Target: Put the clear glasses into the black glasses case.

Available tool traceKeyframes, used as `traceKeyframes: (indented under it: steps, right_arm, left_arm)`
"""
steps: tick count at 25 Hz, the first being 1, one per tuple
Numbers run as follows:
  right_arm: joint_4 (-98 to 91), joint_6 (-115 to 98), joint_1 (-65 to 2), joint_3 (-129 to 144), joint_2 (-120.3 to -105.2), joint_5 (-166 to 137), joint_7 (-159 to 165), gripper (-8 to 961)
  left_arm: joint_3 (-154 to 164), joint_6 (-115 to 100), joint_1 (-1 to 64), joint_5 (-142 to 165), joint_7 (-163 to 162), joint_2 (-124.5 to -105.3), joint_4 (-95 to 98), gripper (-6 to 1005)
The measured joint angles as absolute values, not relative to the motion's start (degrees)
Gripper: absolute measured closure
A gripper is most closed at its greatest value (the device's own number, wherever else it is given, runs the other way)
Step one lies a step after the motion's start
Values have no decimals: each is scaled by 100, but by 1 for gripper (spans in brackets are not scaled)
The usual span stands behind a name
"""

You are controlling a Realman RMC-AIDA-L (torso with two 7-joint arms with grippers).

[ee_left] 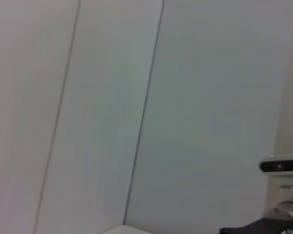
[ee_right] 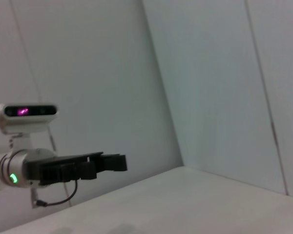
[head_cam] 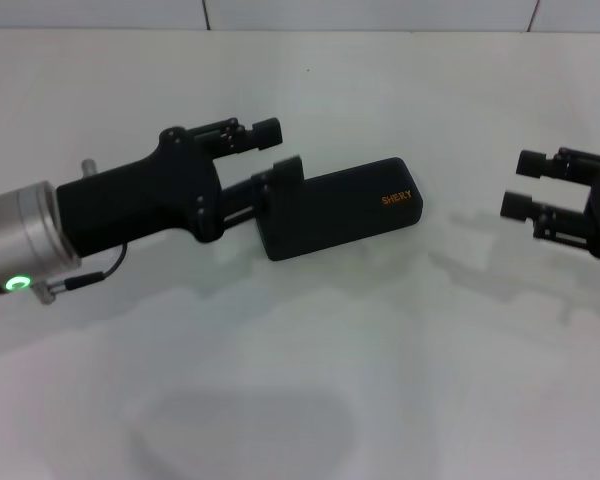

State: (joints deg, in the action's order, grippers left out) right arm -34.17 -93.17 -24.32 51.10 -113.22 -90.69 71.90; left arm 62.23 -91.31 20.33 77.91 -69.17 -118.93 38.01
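1. The black glasses case [head_cam: 342, 208] sat closed on the white desk [head_cam: 380, 340], a bit back of the middle, lid up with the orange lettering toward the robot's right end.
2. The left hand [head_cam: 273, 148] was high above the case's left end. Its fingers were spread apart; the nearer one overlapped the case's end in the head view and the other stuck out past the far edge. Neither was actually touching.
3. The right hand [head_cam: 525, 184] hung well off to the case's right, near the desk's right side, fingers apart and nothing in them. There was a good stretch of bare desk between it and the case.
4. The clear glasses didn't show up in any of the views, so I couldn't place them.
5. In front of the case the desk was wide open, with only soft shadows on it. The back edge met a pale wall with thin vertical seams.
6. The right wrist view caught the left hand [ee_right: 110, 163] from the side, over the desk, with the left arm's own wrist camera on top. The left wrist view mostly showed wall panels.
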Motion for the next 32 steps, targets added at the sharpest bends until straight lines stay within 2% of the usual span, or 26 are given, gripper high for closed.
traceKeyframes:
  steps: [1, 4, 6, 11, 18, 32]
  right_arm:
    - [-3426, -9367, -2401, 5117, -11337, -9094, 7098, 572]
    - [-3457, -9496, -2344, 5126, -11436, -9151, 6814, 464]
    - [-3464, -9534, -2336, 5142, -11509, -9173, 6604, 235]
    - [-3372, -9552, -2363, 5257, -11598, -9128, 6152, 222]
    - [-3200, -9501, -2514, 5287, -11597, -8998, 6118, 222]
    - [-3127, -9492, -2462, 5240, -11584, -8673, 6062, 227]
  left_arm:
    - [6223, -9214, 2007, 7812, -6898, -11875, 3786, 534]
    - [6223, -9347, 1984, 7905, -6874, -11819, 3773, 460]
    - [6223, -9368, 1993, 8003, -6886, -11783, 3772, 410]
    - [6223, -9341, 2019, 8221, -6874, -11752, 3769, 287]
    - [6166, -9038, 2074, 8295, -6692, -11800, 3553, 138]
    - [6194, -9057, 2104, 8829, -6478, -11888, 3586, 147]
